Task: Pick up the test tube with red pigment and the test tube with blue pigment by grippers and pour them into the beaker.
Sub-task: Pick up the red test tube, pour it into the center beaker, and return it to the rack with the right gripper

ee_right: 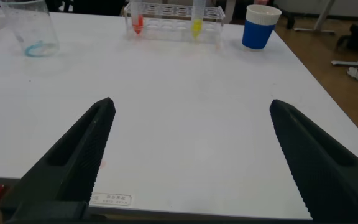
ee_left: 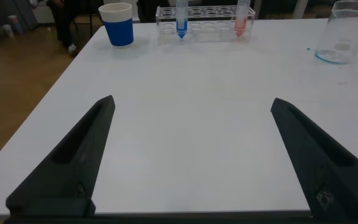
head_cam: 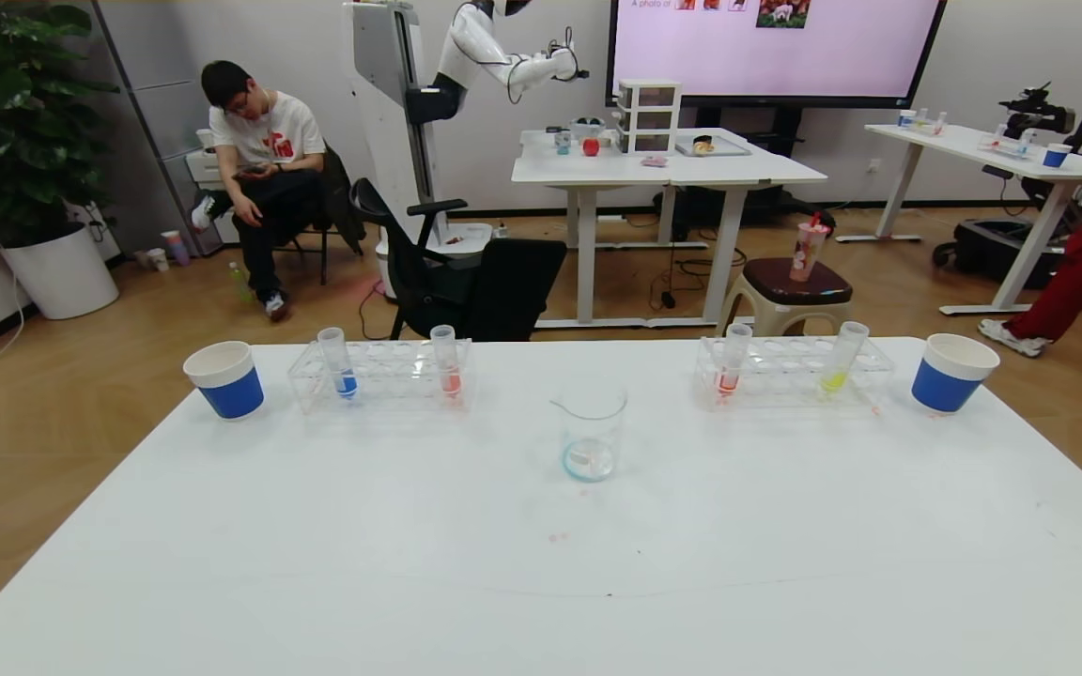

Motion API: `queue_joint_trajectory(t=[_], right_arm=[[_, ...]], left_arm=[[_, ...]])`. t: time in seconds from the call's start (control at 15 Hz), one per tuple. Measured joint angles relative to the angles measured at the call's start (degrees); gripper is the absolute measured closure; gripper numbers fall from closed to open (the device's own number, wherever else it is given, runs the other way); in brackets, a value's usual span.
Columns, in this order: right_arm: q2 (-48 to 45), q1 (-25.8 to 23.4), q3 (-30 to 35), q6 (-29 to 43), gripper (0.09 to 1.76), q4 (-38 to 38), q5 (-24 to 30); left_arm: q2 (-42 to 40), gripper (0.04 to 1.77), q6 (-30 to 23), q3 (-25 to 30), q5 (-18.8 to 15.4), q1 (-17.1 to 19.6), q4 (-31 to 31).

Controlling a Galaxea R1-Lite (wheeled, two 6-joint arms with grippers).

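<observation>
the left pincer (ee_left: 191, 155) hangs low over the near left part of the white worktop (head_cam: 541, 563). its two dark fingers (ee_left: 73, 168) are spread wide and hold nothing. far out ahead of it, at the back of the worktop, a clear rack (ee_left: 205, 23) holds two tubes standing up. one is the test tube with blue pigment (ee_left: 181, 18), at the end of the rack closer to a blue and white paper cup (ee_left: 118, 23). the other is a tube with red liquid (ee_left: 242, 17), at the rack's other end. the beaker (ee_left: 344, 32) sits ahead of this pincer and off toward the middle of the worktop, closer than the rack.

the right pincer (ee_right: 191, 155) hangs low over the near right part of the worktop. its fingers (ee_right: 73, 168) are wide apart too, with nothing in them. far ahead of it a second clear rack (ee_right: 174, 23) holds the test tube with red pigment (ee_right: 137, 17) and a tube with yellow liquid (ee_right: 197, 17), both standing up. a second blue and white paper cup (ee_right: 260, 26) stands just past the yellow end of that rack.

in the head view the beaker (head_cam: 591, 427) stands upright between the two racks and a bit nearer the robot. it looks almost empty, with a blue ring at its base.
</observation>
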Motion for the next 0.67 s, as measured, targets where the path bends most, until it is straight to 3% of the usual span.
queue_joint_trajectory(t=[0.67], right_arm=[[0.0,0.0,0.0,-0.2,0.11,-0.1,0.0]], left_arm=[[0.0,0.06,0.0,0.0,0.0,0.0,0.0]])
